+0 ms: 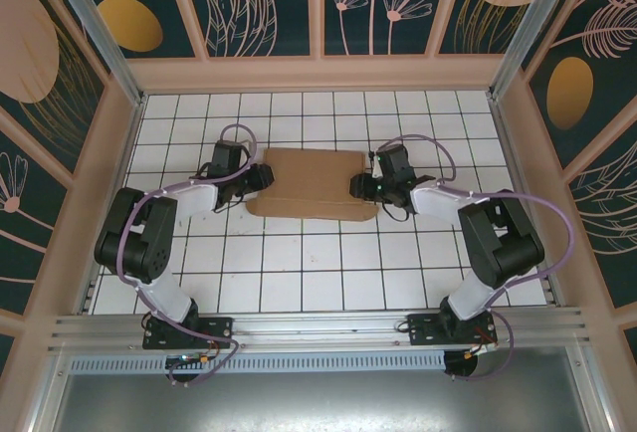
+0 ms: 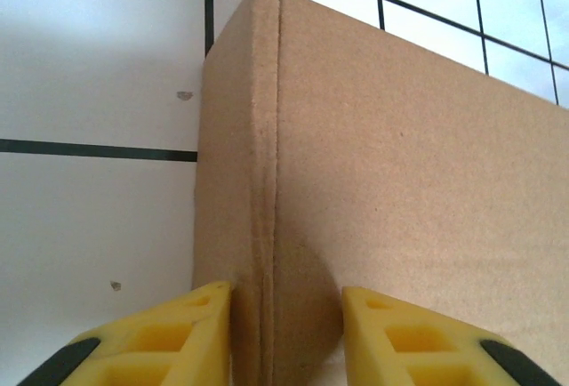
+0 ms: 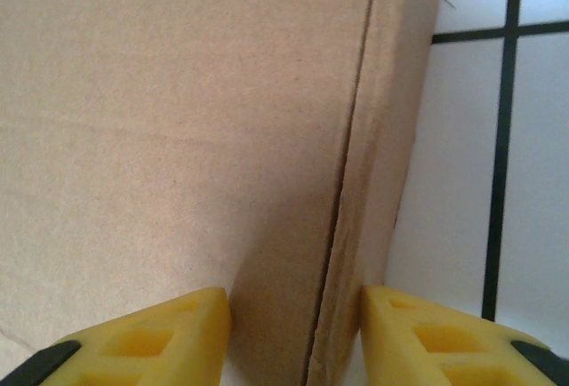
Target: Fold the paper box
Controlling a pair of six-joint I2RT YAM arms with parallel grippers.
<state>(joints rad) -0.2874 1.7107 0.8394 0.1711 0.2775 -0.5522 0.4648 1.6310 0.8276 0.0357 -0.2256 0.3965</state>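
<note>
The paper box [image 1: 314, 178] lies flat on the tiled floor, its lid down but the front flap still sticking out, plain brown cardboard. My left gripper [image 1: 261, 177] is at its left end. In the left wrist view the jaws [image 2: 286, 293] stand apart astride the crease between the box's side wall and lid [image 2: 400, 155], the outer finger [image 2: 200, 315] against the wall. My right gripper [image 1: 360, 187] is at the right end. Its jaws [image 3: 293, 295] also straddle the edge crease of the box [image 3: 178, 119], one finger [image 3: 400, 315] beside the wall and the other over the lid.
White tiled floor [image 1: 318, 273] with black grid lines surrounds the box. Wooden frame walls [image 1: 119, 153] with patterned panels enclose the left, right and back. A metal rail [image 1: 318, 327] carrying both arm bases runs along the near edge.
</note>
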